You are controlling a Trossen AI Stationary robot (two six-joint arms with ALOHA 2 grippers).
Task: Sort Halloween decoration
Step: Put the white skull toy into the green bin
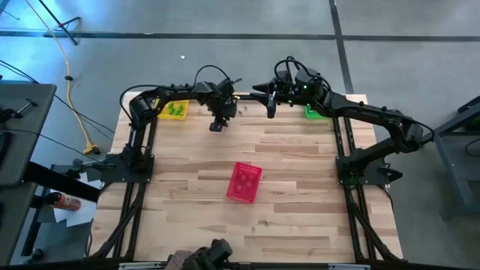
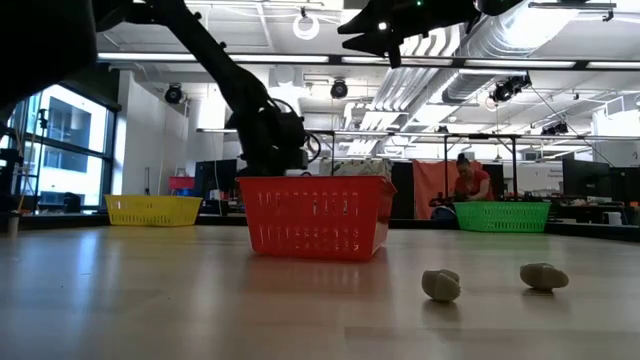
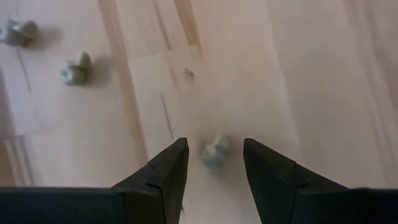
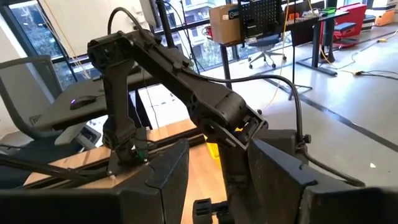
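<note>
In the left wrist view, my left gripper is open and points down at the table, its fingers either side of a small pale greenish trinket lying on the wood, with a gap on both sides. Two more pale trinkets lie farther off. The low view shows two trinkets resting on the table. In the high view my left gripper is near the far edge. My right gripper is open and raised beside it.
A pink mesh basket stands mid-table. A yellow basket with green pieces inside sits at the far left, and a green basket at the far right. Bare wood lies on either side of the pink basket. A person sits in the room behind.
</note>
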